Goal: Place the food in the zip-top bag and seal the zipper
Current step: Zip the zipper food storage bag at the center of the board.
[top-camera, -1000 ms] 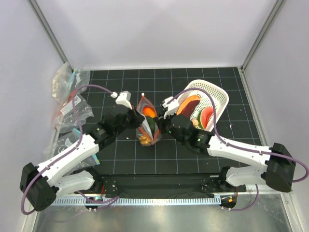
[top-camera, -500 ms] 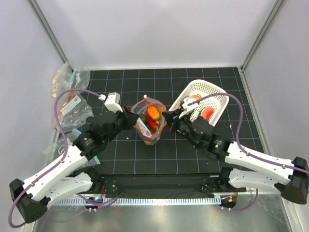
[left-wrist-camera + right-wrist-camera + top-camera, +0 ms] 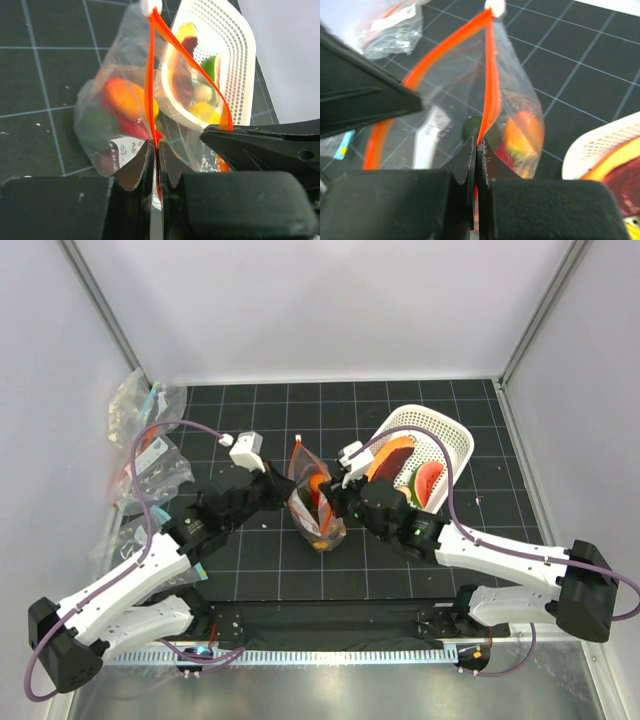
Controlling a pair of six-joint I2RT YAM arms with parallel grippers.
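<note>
The clear zip-top bag (image 3: 318, 515) hangs upright between both grippers over the black mat. My left gripper (image 3: 290, 495) is shut on one side of the red-orange zipper (image 3: 151, 75); its jaws (image 3: 156, 150) pinch the strip. My right gripper (image 3: 336, 502) is shut on the other side (image 3: 490, 75), jaws (image 3: 478, 145) pressed together on it. The two strips part into a narrow open mouth and meet at the white slider (image 3: 495, 6) at the far end. Food (image 3: 318, 488) lies inside the bag: an orange piece (image 3: 122, 97), red and green bits. More food (image 3: 428, 480) sits in the basket.
The white lattice basket (image 3: 450, 435) stands right of the bag, tilted, close behind my right arm. Clear bags with teal marks (image 3: 150, 455) lie at the left edge of the mat, also in the right wrist view (image 3: 395, 25). White walls surround the mat.
Half a second ago the bag's mouth was pulled wide open. Now the grippers have come closer together and the mouth has narrowed to a slit; the bag has shifted slightly toward the arms.
</note>
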